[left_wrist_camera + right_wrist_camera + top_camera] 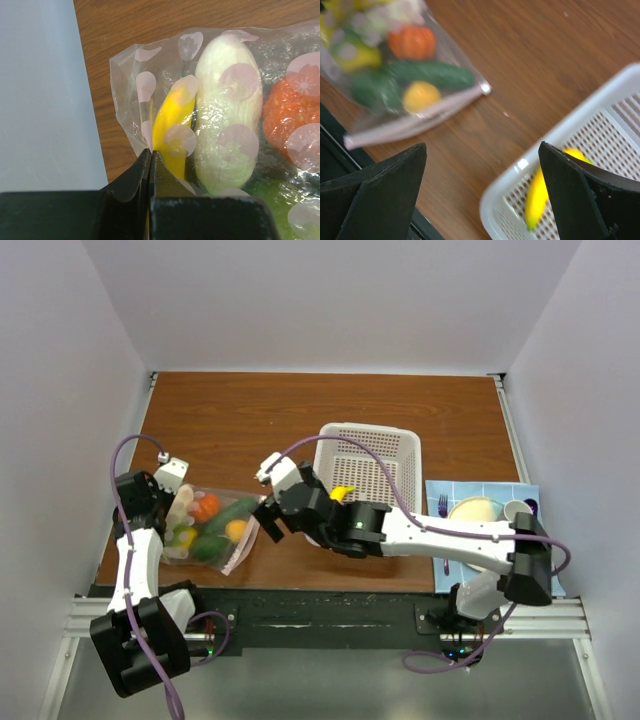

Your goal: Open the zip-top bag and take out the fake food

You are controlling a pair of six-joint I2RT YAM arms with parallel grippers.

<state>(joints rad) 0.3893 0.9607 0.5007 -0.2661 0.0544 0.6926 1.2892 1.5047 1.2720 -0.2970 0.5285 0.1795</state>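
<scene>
The bag (235, 552) lay at the near left of the table (300, 410), with most of the food (215, 525) inside: white, orange, green and yellow pieces. The left gripper (150, 156) had its fingers pressed together on the film at the bag's left edge, next to a yellow piece. The right gripper (482, 147) hung between bag and basket (370, 432), fingers spread wide and holding nothing. A banana (343, 493) lay in the basket, at its near left corner
</scene>
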